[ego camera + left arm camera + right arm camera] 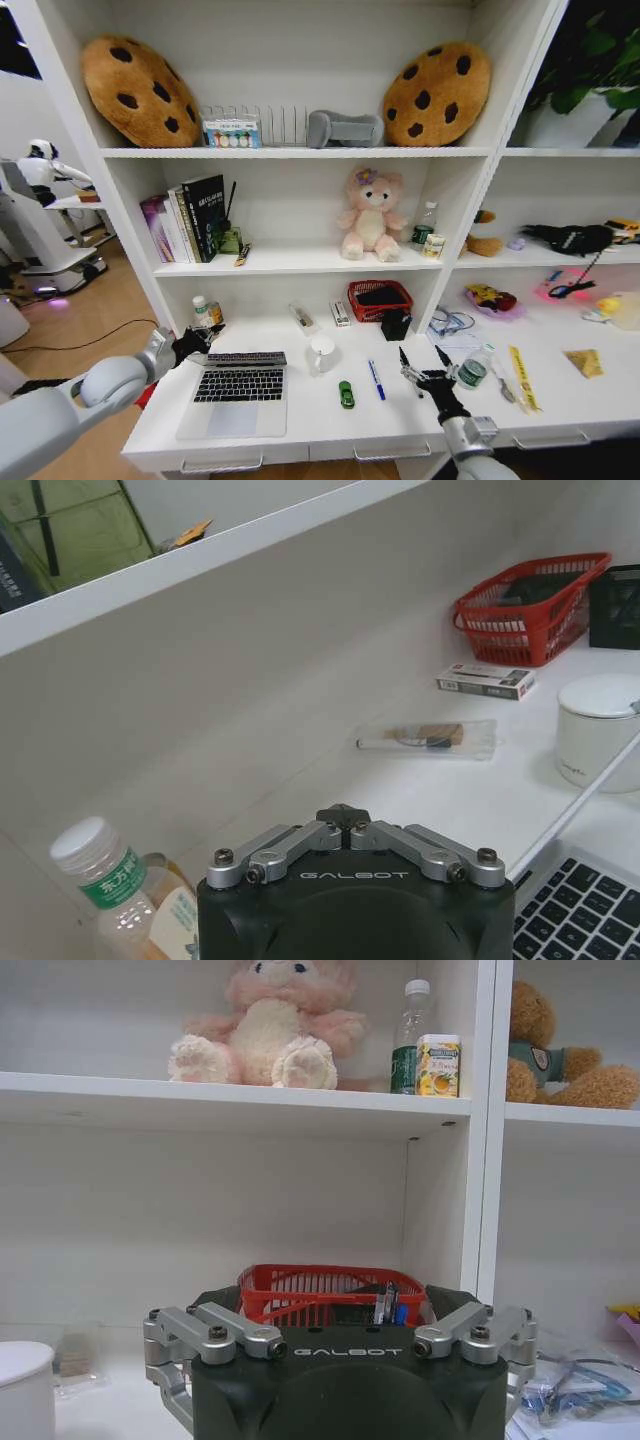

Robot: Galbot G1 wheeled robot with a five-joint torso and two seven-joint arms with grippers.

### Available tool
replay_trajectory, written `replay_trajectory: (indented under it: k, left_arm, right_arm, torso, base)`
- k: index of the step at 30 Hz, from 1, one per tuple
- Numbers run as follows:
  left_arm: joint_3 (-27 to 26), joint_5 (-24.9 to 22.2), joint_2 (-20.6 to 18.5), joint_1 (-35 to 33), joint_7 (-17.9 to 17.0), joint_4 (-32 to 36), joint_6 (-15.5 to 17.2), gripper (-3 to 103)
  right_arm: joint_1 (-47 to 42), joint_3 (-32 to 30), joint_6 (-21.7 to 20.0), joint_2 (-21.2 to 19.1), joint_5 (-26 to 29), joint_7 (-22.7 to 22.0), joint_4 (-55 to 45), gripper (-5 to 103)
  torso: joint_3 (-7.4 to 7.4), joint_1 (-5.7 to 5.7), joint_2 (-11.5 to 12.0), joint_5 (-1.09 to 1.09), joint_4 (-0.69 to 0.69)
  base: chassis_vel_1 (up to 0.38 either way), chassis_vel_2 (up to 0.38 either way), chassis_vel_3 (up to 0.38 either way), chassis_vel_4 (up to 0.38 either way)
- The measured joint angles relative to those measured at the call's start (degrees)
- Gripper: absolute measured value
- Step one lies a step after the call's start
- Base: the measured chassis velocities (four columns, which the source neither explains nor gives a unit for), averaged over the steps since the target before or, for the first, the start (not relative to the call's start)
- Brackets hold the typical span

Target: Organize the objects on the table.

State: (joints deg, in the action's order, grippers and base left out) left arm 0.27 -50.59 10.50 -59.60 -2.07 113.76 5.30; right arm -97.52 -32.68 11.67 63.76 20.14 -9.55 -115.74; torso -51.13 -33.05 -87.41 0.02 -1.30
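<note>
On the white table [300, 425] lies a silver laptop [238, 392] with its lid up. My left gripper [198, 343] hovers by the laptop's back left corner, shut and empty; in the left wrist view its fingertips [343, 813] meet, with the lid's edge [575, 805] beside them. A white mug [322, 352] stands right of the laptop, then a tiny green toy [346, 394] and a blue pen [376, 380]. My right gripper [423, 362] is open above the table right of the pen. A yellow ruler [523, 378] lies further right. A small black box [396, 324] stands behind.
A red basket [380, 298] sits at the back beside the black box. One bottle [205, 312] stands near my left gripper and another bottle [474, 368] lies by my right gripper. White shelves [300, 262] with books and plush toys rise behind the desk. Clutter covers the right end.
</note>
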Motion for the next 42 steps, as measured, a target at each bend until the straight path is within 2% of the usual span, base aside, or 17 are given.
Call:
replay_trajectory:
  k: [6,8,11,14,15,19,21,25,26,28,30,32,34,35,38,39,42]
  left_arm:
    - [-1.6,3.1,3.4,-5.4,-2.2,2.7,0.2,0]
    - [-3.1,4.5,4.9,-9.0,-2.7,3.4,0.4,0]
    - [-6.4,9.6,8.9,-20.6,-3.3,4.5,-0.1,0]
    - [-7.3,11.6,10.3,-23.7,-3.4,4.5,-0.6,0]
    - [-7.9,13.9,12.3,-26.3,-3.4,4.0,-1.2,0]
    - [-8.3,16.7,15.3,-28.2,-3.3,2.7,-2.3,0]
    - [-9.7,17.9,18.9,-29.3,-3.4,1.7,-3.0,0]
    - [-14.1,16.5,23.7,-30.0,-4.8,2.0,-3.3,-1]
    - [-16.9,14.7,25.8,-30.5,-5.5,2.9,-3.3,4]
    - [-19.7,12.6,27.7,-31.2,-6.1,4.1,-3.0,4]
    - [-25.4,10.5,31.6,-33.5,-6.0,5.7,-2.8,21]
    - [-27.5,10.1,33.4,-34.4,-5.7,6.0,-3.2,21]
    - [-31.7,9.4,37.6,-36.1,-5.3,6.1,-3.7,32]
    - [-31.7,9.4,37.6,-36.1,-5.3,6.1,-3.7,32]
    - [-39.9,7.8,44.8,-38.9,-4.4,5.5,-4.9,47]
    - [-39.9,7.8,44.8,-38.9,-4.4,5.5,-4.9,47]
    - [-45.7,7.0,48.2,-41.7,-2.9,4.9,-6.5,58]
  right_arm:
    - [-1.0,-0.5,0.0,-0.2,0.0,-0.3,-1.0,100]
    - [-1.4,-0.9,0.1,-0.4,0.0,-0.4,-1.3,100]
    - [-2.4,-1.6,0.1,-0.7,0.2,-0.6,-2.0,100]
    - [-2.7,-1.8,0.1,-0.6,0.2,-0.7,-2.4,100]
    - [-3.1,-1.9,0.1,-0.5,0.0,-0.8,-2.6,100]
    - [-3.6,-2.0,0.1,-0.2,-0.4,-0.9,-3.0,100]
    - [-4.0,-2.1,0.1,0.0,-0.7,-1.0,-3.5,100]
    - [-4.4,-2.3,0.0,-0.1,-0.8,-1.1,-3.9,100]
    - [-4.7,-2.4,0.0,-0.1,-0.9,-1.1,-4.0,100]
    - [-4.8,-2.4,0.0,0.0,-0.9,-1.1,-4.0,100]
    - [-5.1,-2.4,0.0,0.1,-1.0,-1.1,-4.0,100]
    - [-5.1,-2.4,0.0,0.3,-1.0,-1.1,-3.9,100]
    - [-5.1,-2.3,0.0,1.2,-0.8,-1.1,-3.8,100]
    - [-5.1,-2.3,0.0,1.2,-0.8,-1.1,-3.8,100]
    - [-5.5,-2.1,0.0,1.9,-0.8,-1.1,-4.0,100]
    - [-5.5,-2.1,0.0,1.9,-0.8,-1.1,-4.0,100]
    - [-6.4,-2.0,0.0,2.0,-1.4,-1.1,-5.0,100]
  torso:
    - [0.0,0.0,0.0,-0.04,0.0]
    - [0.0,0.0,0.0,-0.02,-0.01]
    - [0.0,0.0,0.0,-0.05,0.01]
    - [0.0,0.0,0.0,-0.02,0.01]
    - [0.0,0.0,0.0,-0.01,0.01]
    - [0.0,0.0,0.0,-0.02,0.0]
    - [0.0,0.0,0.0,-0.04,0.0]
    - [0.0,0.0,0.0,-0.02,0.0]
    - [0.0,0.0,0.0,-0.02,-0.01]
    - [0.0,0.0,0.0,-0.02,-0.02]
    - [0.0,-0.01,0.0,-0.01,-0.01]
    - [0.0,-0.01,0.0,-0.01,-0.01]
    - [0.0,-0.01,0.0,-0.02,0.0]
    - [0.0,-0.01,0.0,-0.02,0.0]
    - [0.0,-0.01,0.0,-0.02,-0.01]
    - [0.0,-0.01,0.0,-0.02,-0.01]
    - [0.0,-0.01,0.0,-0.03,0.01]
  base:
    - [0.0,0.0,0.0,0.0]
    - [0.0,0.0,0.0,0.0]
    - [0.0,0.0,0.0,0.0]
    - [0.0,0.0,0.0,0.0]
    - [0.0,0.0,0.0,0.0]
    - [0.0,0.0,0.0,0.0]
    - [0.0,0.0,0.0,0.0]
    - [0.0,0.0,0.0,0.0]
    - [0.0,0.0,0.0,0.0]
    - [0.0,0.0,0.0,0.0]
    - [0.0,0.0,0.0,0.0]
    - [0.0,0.0,0.0,0.0]
    - [0.0,0.0,0.0,0.0]
    - [0.0,0.0,0.0,0.0]
    - [0.0,0.0,0.0,0.0]
    - [0.0,0.0,0.0,0.0]
    - [0.0,0.0,0.0,0.0]
